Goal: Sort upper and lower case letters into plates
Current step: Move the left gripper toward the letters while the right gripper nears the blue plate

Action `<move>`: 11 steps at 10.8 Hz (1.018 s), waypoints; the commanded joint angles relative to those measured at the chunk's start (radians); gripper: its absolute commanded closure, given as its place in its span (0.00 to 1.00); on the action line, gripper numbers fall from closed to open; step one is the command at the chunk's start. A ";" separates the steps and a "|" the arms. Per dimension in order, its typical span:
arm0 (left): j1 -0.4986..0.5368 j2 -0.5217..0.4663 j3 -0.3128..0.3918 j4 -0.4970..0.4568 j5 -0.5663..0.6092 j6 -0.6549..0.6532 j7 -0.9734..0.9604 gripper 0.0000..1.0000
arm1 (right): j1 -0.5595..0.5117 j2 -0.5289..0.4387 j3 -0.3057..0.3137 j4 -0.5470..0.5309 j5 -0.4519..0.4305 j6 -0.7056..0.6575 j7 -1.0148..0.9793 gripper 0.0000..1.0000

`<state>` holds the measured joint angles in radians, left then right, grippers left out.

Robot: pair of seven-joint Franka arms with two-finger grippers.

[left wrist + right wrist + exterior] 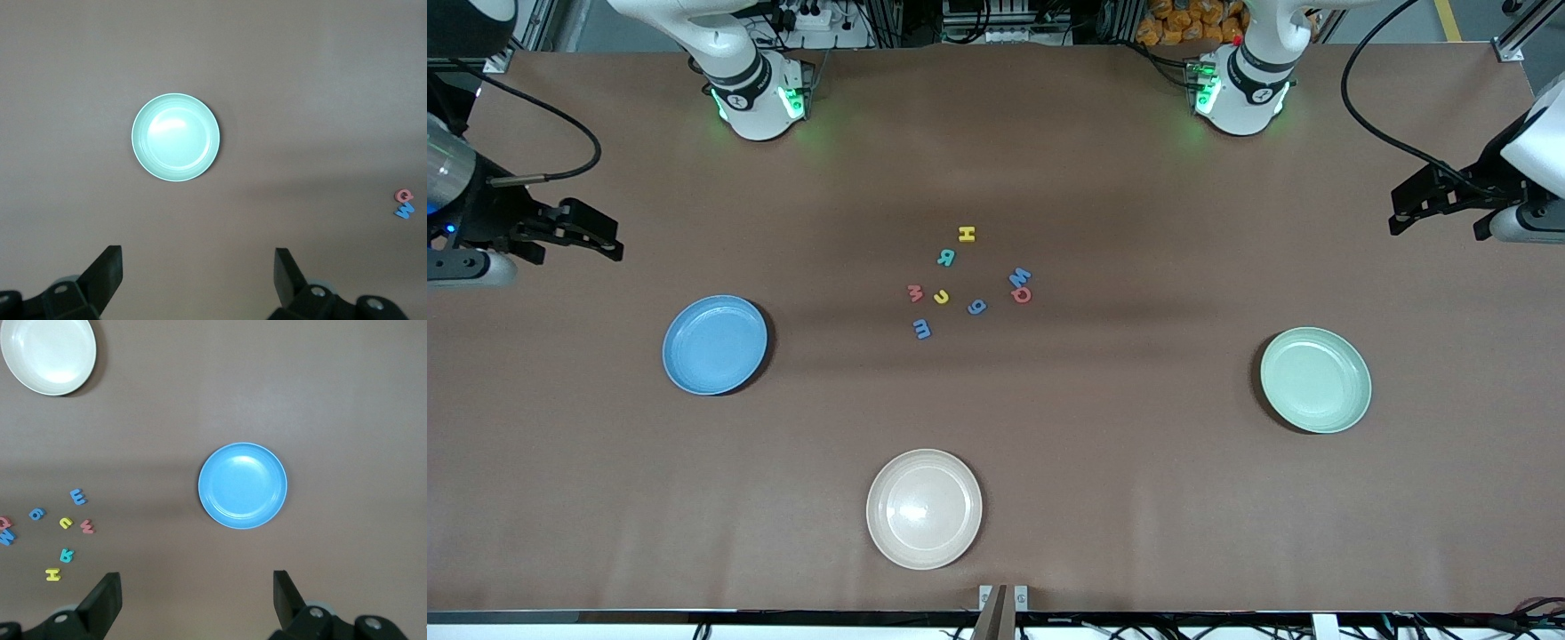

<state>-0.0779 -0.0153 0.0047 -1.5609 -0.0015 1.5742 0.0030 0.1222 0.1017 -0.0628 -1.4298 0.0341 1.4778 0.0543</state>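
Observation:
Several small toy letters lie in a loose cluster mid-table: yellow H, teal R, red m, yellow c, a blue letter, another blue one, and blue W touching red Q. The sky blue plate sits toward the right arm's end and holds nothing. The mint green plate, toward the left arm's end, also holds nothing. My right gripper hangs open over bare table by the blue plate. My left gripper hangs open by the mint plate.
A cream-beige plate with nothing in it sits nearest the front camera, also in the right wrist view. The brown table's edge runs just past it. Both robot bases stand at the table's back edge.

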 commanded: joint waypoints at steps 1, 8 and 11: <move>0.001 -0.012 0.004 -0.002 -0.028 -0.013 0.006 0.00 | 0.019 -0.035 -0.017 -0.027 -0.010 -0.017 0.006 0.00; -0.046 0.053 -0.118 -0.019 -0.028 0.006 -0.014 0.00 | 0.001 -0.040 -0.015 -0.052 0.001 -0.011 -0.013 0.00; -0.126 0.100 -0.189 -0.037 -0.012 0.059 -0.191 0.00 | -0.003 -0.036 -0.011 -0.049 0.004 -0.022 -0.014 0.00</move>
<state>-0.1592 0.0688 -0.1640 -1.5855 -0.0055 1.6022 -0.0992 0.1212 0.0807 -0.0748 -1.4643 0.0350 1.4655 0.0497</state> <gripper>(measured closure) 0.000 0.000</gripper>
